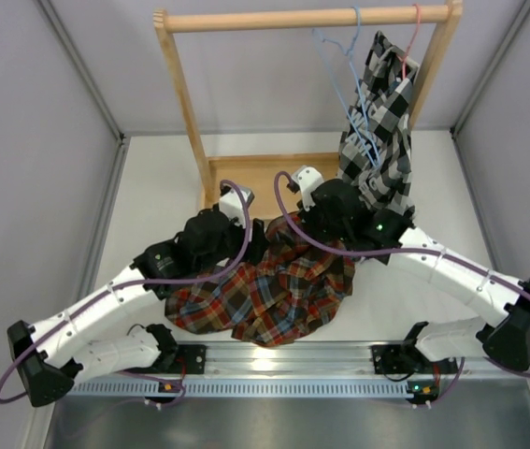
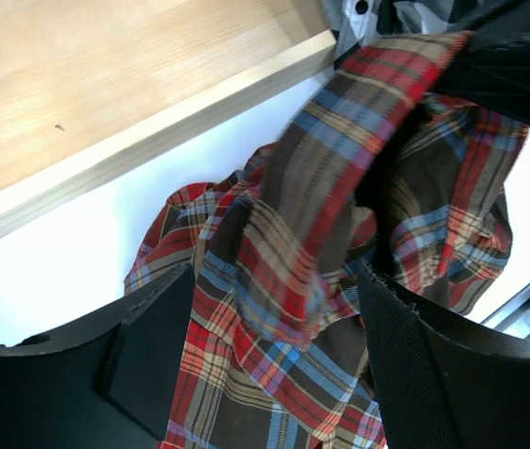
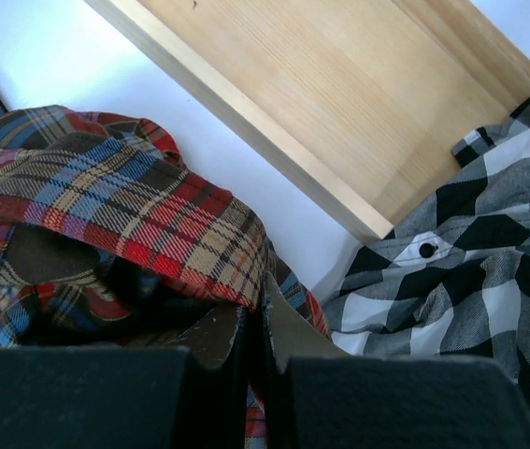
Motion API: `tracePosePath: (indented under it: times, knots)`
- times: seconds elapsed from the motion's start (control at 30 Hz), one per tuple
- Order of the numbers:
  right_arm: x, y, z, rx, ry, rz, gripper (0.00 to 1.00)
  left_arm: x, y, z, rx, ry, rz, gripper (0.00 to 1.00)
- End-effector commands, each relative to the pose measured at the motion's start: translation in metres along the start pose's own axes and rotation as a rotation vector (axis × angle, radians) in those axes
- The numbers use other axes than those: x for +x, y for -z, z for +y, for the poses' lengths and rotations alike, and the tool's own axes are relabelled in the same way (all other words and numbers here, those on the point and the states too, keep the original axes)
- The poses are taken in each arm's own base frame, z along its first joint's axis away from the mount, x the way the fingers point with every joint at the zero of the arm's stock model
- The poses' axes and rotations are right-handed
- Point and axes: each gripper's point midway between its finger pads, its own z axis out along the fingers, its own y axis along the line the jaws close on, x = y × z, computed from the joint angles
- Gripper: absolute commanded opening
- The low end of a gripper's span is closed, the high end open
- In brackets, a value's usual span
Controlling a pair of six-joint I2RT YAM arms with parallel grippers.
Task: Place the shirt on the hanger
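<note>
The plaid shirt (image 1: 265, 295) lies heaped on the white table (image 1: 152, 196) between my two arms, just in front of the wooden rack (image 1: 188, 122) and well apart from the hanger (image 1: 363, 112).

My right claw (image 3: 253, 329) has its fingers pressed almost together on a red-edged fold of the cloth (collar or hem, I cannot tell which). From my left wrist, a band of plaid shows rising toward it above the pile. My left claw (image 2: 274, 309) is spread wide, one finger on either side of the bunched fabric, gripping nothing.

The light-blue hanger hangs from the rack's top rail (image 1: 302, 19), against the black-and-white checked shirt (image 1: 381, 159). A pink hanger (image 1: 414, 42) hangs beside it on the same rail.

By my reckoning this is the opening step: getting hold of the garment and finding its neck. The hanging itself has not begun.

The next move, as I judge it, calls for my left claw to close on a second point of the raised edge so that both claws can spread the shirt out. After that the blue hanger, not the pink, must be fetched and threaded into the shoulders without snagging the checked shirt behind it.
</note>
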Motion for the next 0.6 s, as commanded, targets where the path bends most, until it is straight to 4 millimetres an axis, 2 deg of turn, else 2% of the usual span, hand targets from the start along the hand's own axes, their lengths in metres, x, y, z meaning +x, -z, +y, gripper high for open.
tracePosePath:
  times: [0.0,0.13,0.23,0.3,0.43,0.5,0.57]
  knots:
    - [-0.005,0.005,-0.015,0.056,-0.052,0.047,0.00,-0.020,0.011,-0.001,-0.054,-0.022,-0.061,0.73]
    - [-0.011,0.003,-0.008,0.026,-0.094,0.049,0.00,-0.001,0.002,-0.002,-0.083,-0.046,-0.017,0.68]
    - [-0.011,0.001,-0.007,0.008,-0.100,0.059,0.00,0.013,-0.004,-0.002,-0.079,-0.056,0.022,0.61]
    - [-0.011,0.002,-0.002,-0.028,-0.102,0.058,0.00,0.020,-0.007,0.004,-0.107,-0.064,0.032,0.57]
    - [-0.013,0.007,0.004,-0.077,-0.111,0.042,0.00,0.027,-0.015,0.010,-0.125,-0.095,0.022,0.56]
    - [-0.015,0.008,0.006,-0.096,-0.115,0.038,0.00,0.030,-0.023,0.001,-0.070,-0.100,0.020,0.56]
    - [-0.016,0.009,0.004,-0.091,-0.123,0.034,0.00,0.037,-0.027,-0.007,-0.033,-0.092,0.045,0.50]
